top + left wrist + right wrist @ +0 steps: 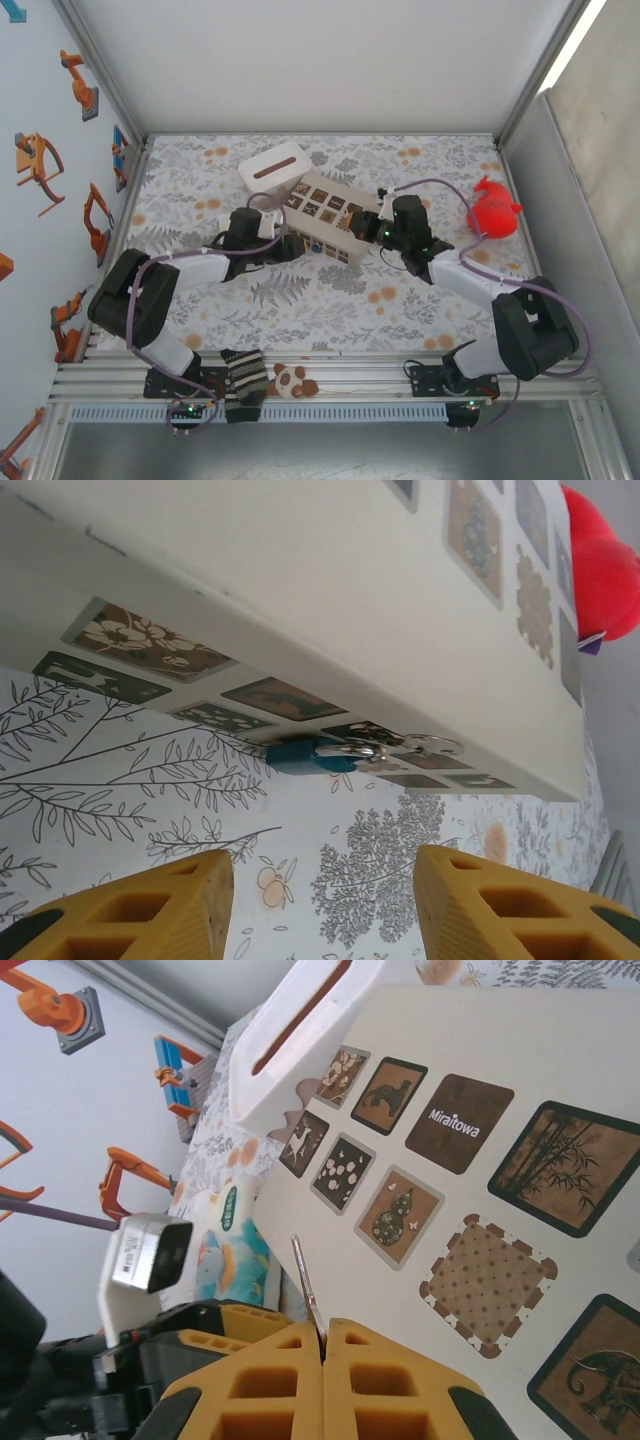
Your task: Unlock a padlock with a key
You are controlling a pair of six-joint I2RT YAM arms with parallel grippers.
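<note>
Right gripper (323, 1332) pinched closed on a thin metal key (305, 1282), at the beige box (480, 1190) edge. Left gripper (322, 875) spread wide, empty. Bare floral mat (120, 800) lies between it and the blue-bodied padlock (303, 754) against the box's lower side edge.

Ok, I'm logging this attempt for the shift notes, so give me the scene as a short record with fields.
box: beige flat box with brown patterned tiles, mid-table
padlock: small blue-bodied lock with silver metal shackle, at the box's side wall
right gripper: shut on a thin silver metal key, blade sticking out past the fingertips
left gripper: open, facing the padlock, not touching it
</note>
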